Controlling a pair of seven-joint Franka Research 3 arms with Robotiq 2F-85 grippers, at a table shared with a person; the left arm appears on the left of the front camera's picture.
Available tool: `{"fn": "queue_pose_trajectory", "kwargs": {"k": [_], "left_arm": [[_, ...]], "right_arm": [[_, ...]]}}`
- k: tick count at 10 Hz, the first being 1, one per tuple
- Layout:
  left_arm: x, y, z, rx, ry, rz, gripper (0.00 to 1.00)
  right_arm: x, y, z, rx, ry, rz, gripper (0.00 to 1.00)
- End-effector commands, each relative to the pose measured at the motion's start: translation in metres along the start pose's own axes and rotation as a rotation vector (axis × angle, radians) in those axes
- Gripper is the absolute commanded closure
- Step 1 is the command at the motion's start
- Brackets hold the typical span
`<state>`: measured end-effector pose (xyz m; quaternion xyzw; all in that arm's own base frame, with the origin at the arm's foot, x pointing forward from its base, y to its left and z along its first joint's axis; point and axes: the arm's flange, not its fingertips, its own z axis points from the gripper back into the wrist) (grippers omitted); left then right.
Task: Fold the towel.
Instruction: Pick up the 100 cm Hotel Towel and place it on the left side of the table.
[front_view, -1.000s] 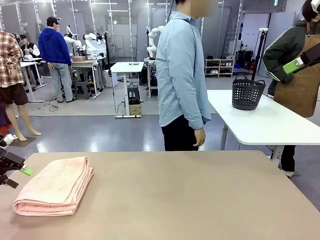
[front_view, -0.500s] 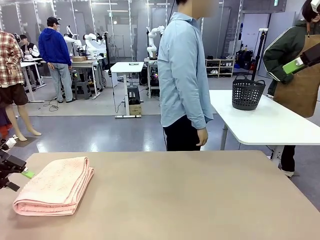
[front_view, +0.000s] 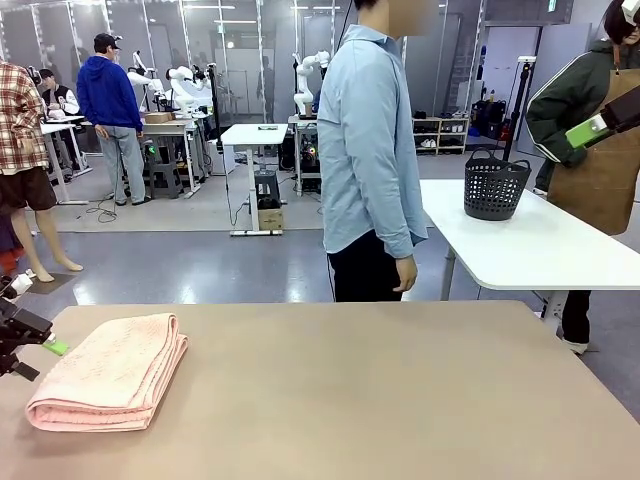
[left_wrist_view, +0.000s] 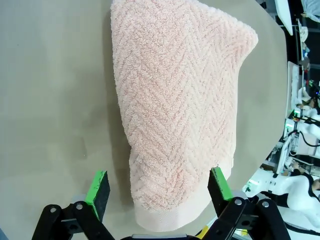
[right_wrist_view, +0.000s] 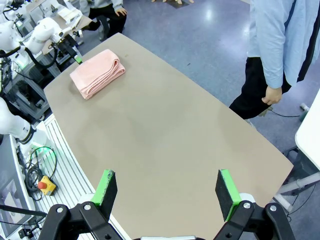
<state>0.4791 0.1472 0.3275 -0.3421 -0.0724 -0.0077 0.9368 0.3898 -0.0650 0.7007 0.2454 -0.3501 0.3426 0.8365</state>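
The towel (front_view: 110, 372) lies folded into a thick pale pink pad on the left part of the table (front_view: 380, 400). My left gripper (front_view: 22, 338) hangs open at the table's left edge, just clear of the towel's side. In its wrist view the herringbone towel (left_wrist_view: 175, 115) stretches away, its plain band nearest, and my left gripper (left_wrist_view: 159, 189) stands with its jaws open at that end, holding nothing. My right gripper (front_view: 590, 130) is raised high at the far right. From there my right gripper (right_wrist_view: 167, 192) looks down, open and empty, with the towel (right_wrist_view: 97, 73) far off.
A person (front_view: 368, 150) in a light blue shirt stands at the far side of the table, hands down. Behind to the right, a white table (front_view: 530, 250) carries a black basket (front_view: 495, 185). Bare tabletop (right_wrist_view: 165, 145) spreads right of the towel.
My left gripper has barely moved at the table's left edge. The towel has not moved. The person has shifted a little to the right.
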Motion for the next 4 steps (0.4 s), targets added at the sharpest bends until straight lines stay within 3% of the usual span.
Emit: {"fn": "queue_pose_trajectory", "kwargs": {"k": [1,4], "left_arm": [[0.0034,-0.0002,0.0006,-0.003,0.002,-0.003,0.0],[0.0034,-0.0002,0.0006,-0.003,0.002,-0.003,0.0]], "right_arm": [[0.0006,0.0006,0.0006,-0.008,0.003,0.003,0.0],[0.0006,0.0006,0.0006,-0.008,0.003,0.003,0.0]]}}
